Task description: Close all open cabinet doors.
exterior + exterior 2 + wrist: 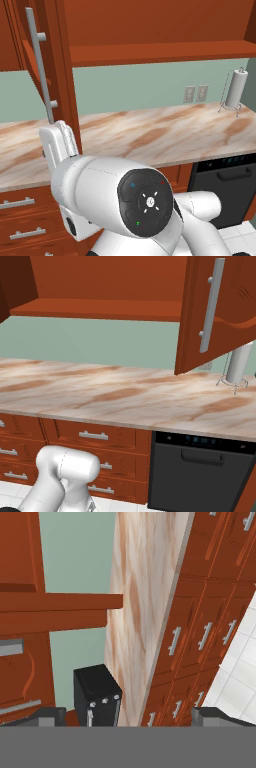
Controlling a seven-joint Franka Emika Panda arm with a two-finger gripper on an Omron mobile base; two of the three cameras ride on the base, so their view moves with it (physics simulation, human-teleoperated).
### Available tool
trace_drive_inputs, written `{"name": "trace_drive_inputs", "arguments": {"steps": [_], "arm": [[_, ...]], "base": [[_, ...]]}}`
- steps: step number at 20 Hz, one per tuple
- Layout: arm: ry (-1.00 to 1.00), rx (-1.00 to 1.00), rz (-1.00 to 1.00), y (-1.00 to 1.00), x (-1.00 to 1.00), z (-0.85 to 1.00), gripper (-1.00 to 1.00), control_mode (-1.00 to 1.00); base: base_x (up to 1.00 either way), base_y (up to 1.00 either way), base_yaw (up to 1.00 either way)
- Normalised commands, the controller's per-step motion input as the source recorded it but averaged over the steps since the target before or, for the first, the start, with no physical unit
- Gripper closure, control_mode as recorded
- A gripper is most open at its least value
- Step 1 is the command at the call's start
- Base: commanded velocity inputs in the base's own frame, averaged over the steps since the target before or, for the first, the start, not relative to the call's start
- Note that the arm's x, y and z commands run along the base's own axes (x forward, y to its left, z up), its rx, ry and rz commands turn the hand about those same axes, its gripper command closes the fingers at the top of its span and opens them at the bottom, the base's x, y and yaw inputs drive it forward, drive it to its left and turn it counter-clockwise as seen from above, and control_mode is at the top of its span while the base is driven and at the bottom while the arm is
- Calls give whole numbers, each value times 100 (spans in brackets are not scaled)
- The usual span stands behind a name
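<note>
Two tall reddish-brown wooden cabinet doors stand open over the marble-patterned counter (125, 396). Left cabinet door (47, 60) swung out, edge-on in left base view, grey bar handle (40, 65) facing outward. Right cabinet door (220, 311) also swung out, its handle (211, 306) visible in right base view; it hangs in front of the white paper-towel roll on a wire stand (235, 90).

Pincer (130, 718): fingertips at the lower corners of the hand view, set well apart, nothing between them; spread.

Arm's wrist sits just beside the left door's lower edge.

Risks, judged:
- a push near the hinge gives weak leverage; door may stall half-shut.
- a glancing contact could slip off the panel.
- closing one door leaves the task unfinished.
</note>
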Motion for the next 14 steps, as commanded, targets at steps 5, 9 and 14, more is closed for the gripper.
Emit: {"name": "trace_drive_inputs", "arguments": {"steps": [5,9,14], "arm": [[-2,0,-5,20,39,-4,-100,-100],[0,0,-4,10,43,-1,-100,-100],[0,1,-2,0,23,-6,-100,-100]], "base": [[0,0,0],[0,0,0],[0,0,0]]}}
